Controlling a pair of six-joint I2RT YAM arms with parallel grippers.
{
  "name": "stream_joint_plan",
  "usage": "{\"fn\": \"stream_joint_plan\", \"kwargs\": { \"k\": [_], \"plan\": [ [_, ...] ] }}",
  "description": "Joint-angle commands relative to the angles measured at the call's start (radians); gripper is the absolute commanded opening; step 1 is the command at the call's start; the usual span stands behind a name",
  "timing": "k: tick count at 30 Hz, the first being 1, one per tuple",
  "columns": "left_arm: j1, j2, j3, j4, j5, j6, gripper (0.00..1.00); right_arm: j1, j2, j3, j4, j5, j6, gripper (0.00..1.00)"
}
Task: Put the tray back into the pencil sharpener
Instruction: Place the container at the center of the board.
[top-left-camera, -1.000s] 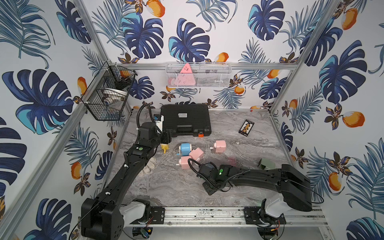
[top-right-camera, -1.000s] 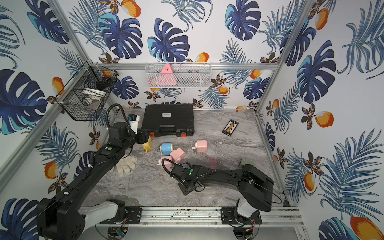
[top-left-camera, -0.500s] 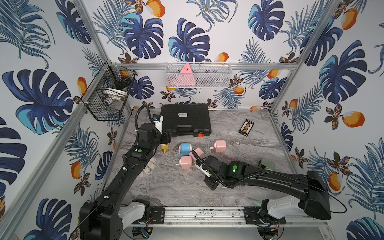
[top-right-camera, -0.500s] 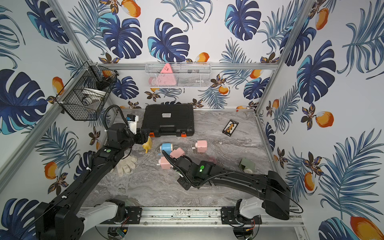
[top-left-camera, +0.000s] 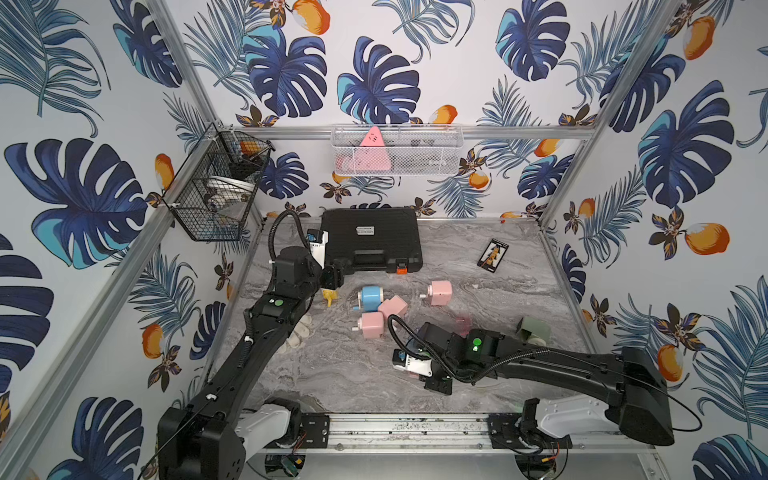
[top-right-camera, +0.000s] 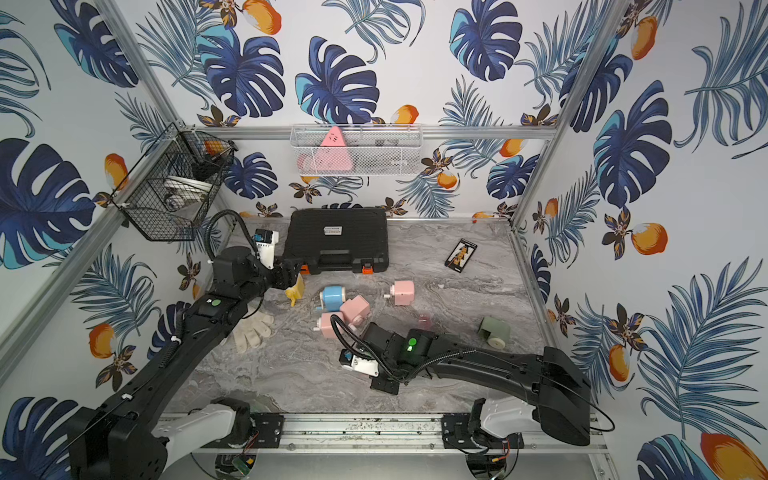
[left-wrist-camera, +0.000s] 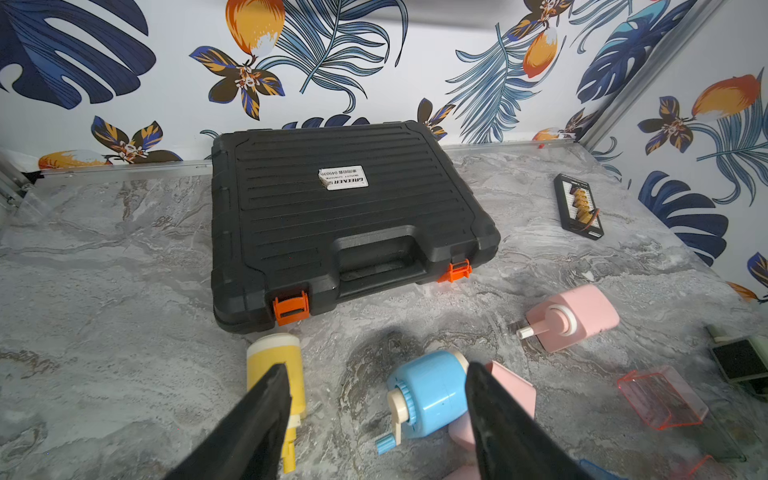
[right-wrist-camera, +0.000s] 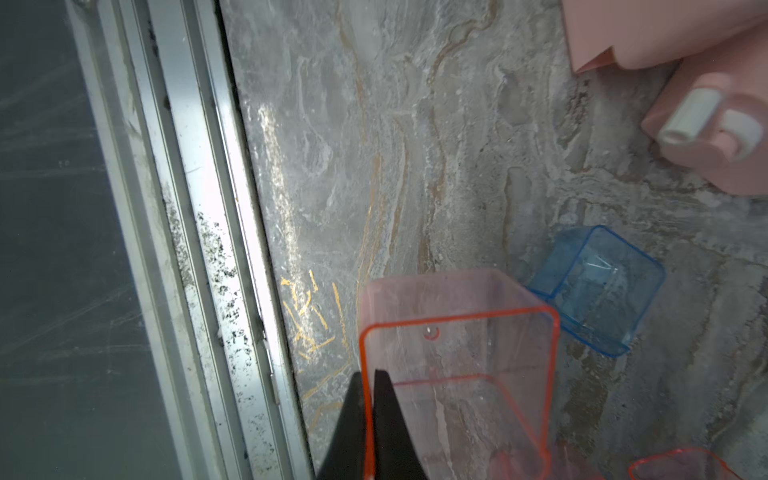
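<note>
Though near rail (right-wrist-camera: 199, 249), tray (right-wrist-camera: 457, 299) w/ room.

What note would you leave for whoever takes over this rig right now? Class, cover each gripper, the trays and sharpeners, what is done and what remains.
Right gripper: shut on one wall of the clear pink tray.
Left gripper: open and empty, hovering by the blue sharpener.
Two pink sharpeners lie beside the blue one, with a third lying apart. A blue tray lies loose next to the held tray.
Done: tray gripped.
Left: pick the pink sharpener that lacks its tray (I cannot tell which), probably steady it with the left gripper, then slide the tray in.
</note>
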Motion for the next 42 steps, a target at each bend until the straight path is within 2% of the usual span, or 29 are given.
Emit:
{"fn": "stream_joint_plan", "kwargs": {
  "k": [1, 5, 9, 27, 33, 42],
  "plan": [
    [-0.002, -0.002, 0.007, 0.029, 0.024, 0.012, 0.70, 0.001, 0.044, -0.003, -0.065, -0.002, -0.117, 0.00],
    [-0.009, 0.003, 0.009, 0.024, 0.033, 0.023, 0.70, -0.013, 0.073, -0.021, -0.031, 0.006, -0.174, 0.00],
    [-0.011, 0.004, 0.008, 0.022, 0.039, 0.028, 0.70, -0.043, 0.103, -0.032, 0.029, -0.038, -0.209, 0.00],
    [-0.020, 0.011, 0.009, 0.017, 0.037, 0.040, 0.70, -0.096, 0.237, -0.022, 0.073, -0.049, -0.265, 0.01],
    [-0.020, 0.014, 0.009, 0.016, 0.037, 0.042, 0.70, -0.096, 0.250, -0.022, 0.071, -0.044, -0.267, 0.09],
    [-0.020, 0.016, 0.009, 0.015, 0.040, 0.047, 0.71, -0.096, 0.216, -0.018, 0.073, -0.059, -0.254, 0.29]
  ]
}}
